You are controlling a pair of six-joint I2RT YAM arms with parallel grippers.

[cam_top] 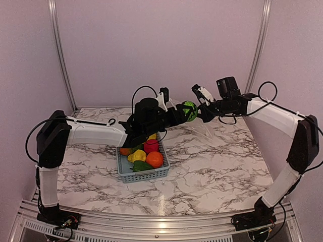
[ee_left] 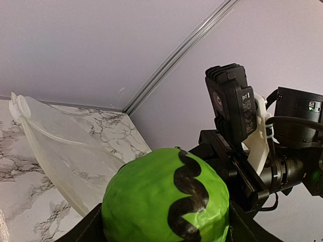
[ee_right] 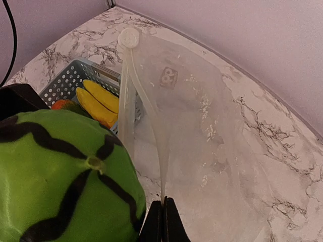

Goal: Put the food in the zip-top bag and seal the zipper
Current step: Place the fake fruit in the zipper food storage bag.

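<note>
Starting with the bench point(cam_top: 222, 161): its marbled top is flat and hard, so a dropped piece would likely roll away. The zip-top bag point(ee_right: 202, 131) hangs over its far right part, held up by the right jaws, which are pressed together on one lip of the mouth. The bag looks clear, limp and faintly frosted, with a small printed mark near the top and creases down its body. You cannot tell whether its lower end touches the bench.

Your main risk is the mouth. Only one lip is held, so the opening shows as a narrow slit and nothing keeps the other lip back.

The basket point(cam_top: 146, 176) sits on the bench left of the bag, holding bananas point(ee_right: 98, 101) and red, orange, yellow and green pieces.

The toy watermelon point(ee_left: 161, 201) is gripped in the left jaws, which stand wide around it, raised just beside the bag's mouth. It is round, bright green with wavy black stripes, and looks broader than the slit. Pushing it in could shove the lip aside, tug the film out of the right pinch, or send the melon down the outside.

The zipper point(ee_right: 125, 96), a pale strip ending in a round tab, runs in two diverging lines, so it is unsealed.
</note>
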